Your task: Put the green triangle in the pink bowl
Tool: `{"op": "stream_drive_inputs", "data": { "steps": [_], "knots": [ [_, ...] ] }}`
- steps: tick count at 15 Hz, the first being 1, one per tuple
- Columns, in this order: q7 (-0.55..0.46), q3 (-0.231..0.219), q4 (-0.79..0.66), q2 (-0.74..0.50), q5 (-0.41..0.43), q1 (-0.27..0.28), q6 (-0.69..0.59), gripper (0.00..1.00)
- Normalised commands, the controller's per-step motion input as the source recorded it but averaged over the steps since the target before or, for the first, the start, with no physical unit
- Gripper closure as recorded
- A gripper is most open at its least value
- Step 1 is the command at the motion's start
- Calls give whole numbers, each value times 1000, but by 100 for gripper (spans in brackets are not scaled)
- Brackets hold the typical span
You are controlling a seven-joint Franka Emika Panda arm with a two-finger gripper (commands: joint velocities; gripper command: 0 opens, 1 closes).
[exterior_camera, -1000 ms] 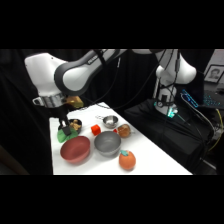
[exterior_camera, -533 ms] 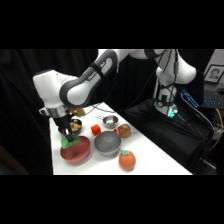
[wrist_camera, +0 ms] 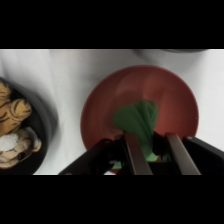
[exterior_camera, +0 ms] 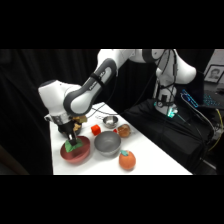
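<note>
Gripper (exterior_camera: 71, 142) is down in the pink bowl (exterior_camera: 79, 156) at lower left of the side view, fingers (wrist_camera: 134, 155) closed on the green triangle (wrist_camera: 137, 120), which in the wrist view hangs over the bowl's inside w/ its lower end pinched betw. the two fingers at bottom center. Right of the pink bowl in the side view sits the grey bowl (exterior_camera: 107, 143), w/ an orange round thing (exterior_camera: 127, 160) toward the lower right, a red cube (exterior_camera: 95, 130) and a small metal bowl (exterior_camera: 110, 121) behind. Black bowl (wrist_camera: 37, 131) w/ tan striped contents shows at left edge of the wrist view; no readable writing or labels anywhere.
</note>
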Motion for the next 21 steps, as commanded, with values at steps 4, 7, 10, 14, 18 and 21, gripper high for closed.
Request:
{"op": "stream_drive_inputs", "data": {
  "steps": [4,7,10,14,18,21],
  "knots": [
    [51,-31,-60,-18,57,29,128,26],
    [67,-49,-108,-85,35,50,118,2],
    [89,-64,-209,-223,11,76,80,0],
    [114,-72,-335,-391,-3,94,19,0],
    [146,-89,-444,-525,-18,105,-82,0],
    [152,-91,-444,-531,-37,106,-118,0]
  ]
}}
